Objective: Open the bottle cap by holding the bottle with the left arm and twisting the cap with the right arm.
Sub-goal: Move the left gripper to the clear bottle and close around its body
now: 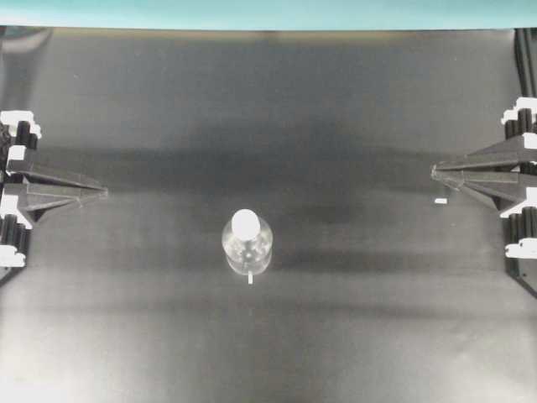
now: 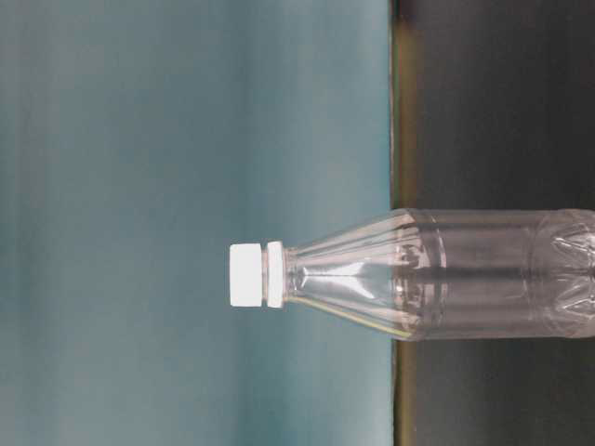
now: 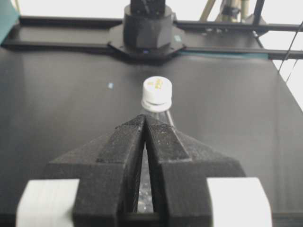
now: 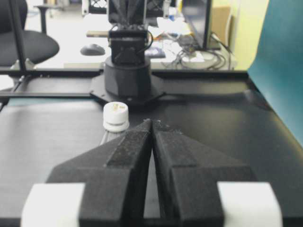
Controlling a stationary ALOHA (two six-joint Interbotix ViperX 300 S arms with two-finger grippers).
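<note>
Overhead view, bottle (image 1: 247, 242) midway between both claws

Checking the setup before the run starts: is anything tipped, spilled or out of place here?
Nothing stands out. The bottle stands upright mid-table with its white cap on, and the table shows no spill.

A matte black tabletop (image 1: 268, 109) fills the overhead frame, with a teal backdrop strip (image 1: 268, 13) along its top edge. A small white tape scrap (image 1: 440, 201) lies at centre right.
</note>
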